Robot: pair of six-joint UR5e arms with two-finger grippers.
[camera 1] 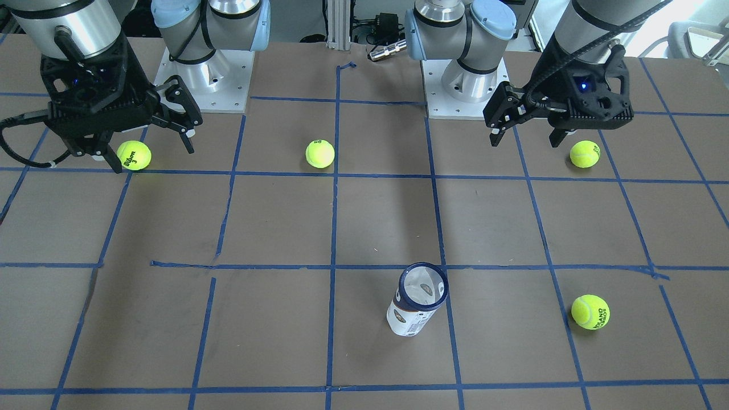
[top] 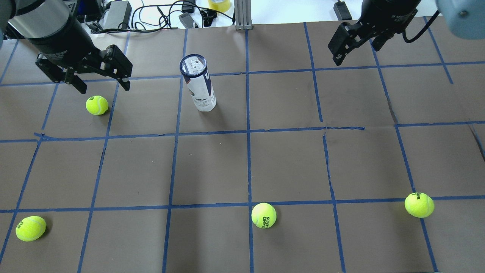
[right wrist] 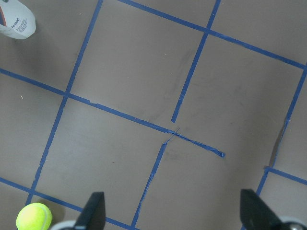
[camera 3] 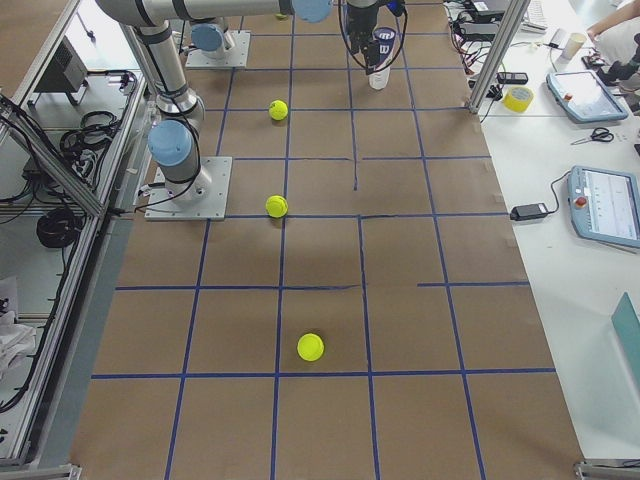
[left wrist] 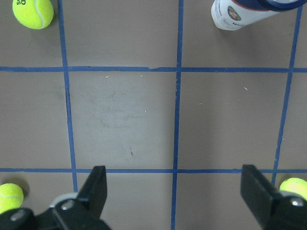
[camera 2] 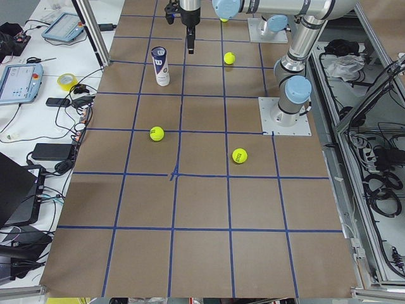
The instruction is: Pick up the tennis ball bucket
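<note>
The tennis ball bucket (camera 1: 414, 310) is a slim white can with a navy rim. It stands upright with its top open on the far side of the table (top: 201, 91). My left gripper (top: 105, 88) hovers open and empty to the can's left, well apart from it. My right gripper (top: 354, 55) hovers open and empty far to its right. In the front view the left gripper (camera 1: 525, 136) and the right gripper (camera 1: 147, 149) both hang above the table. The left wrist view shows the can's base (left wrist: 235, 14) at top right. The right wrist view shows it (right wrist: 18, 24) at top left.
Several yellow-green tennis balls lie loose on the brown table with its blue tape grid: one (top: 97, 105) below my left gripper, one (top: 30, 228) at near left, one (top: 263, 215) near centre, one (top: 419, 204) at near right. Cables and tape lie beyond the far edge.
</note>
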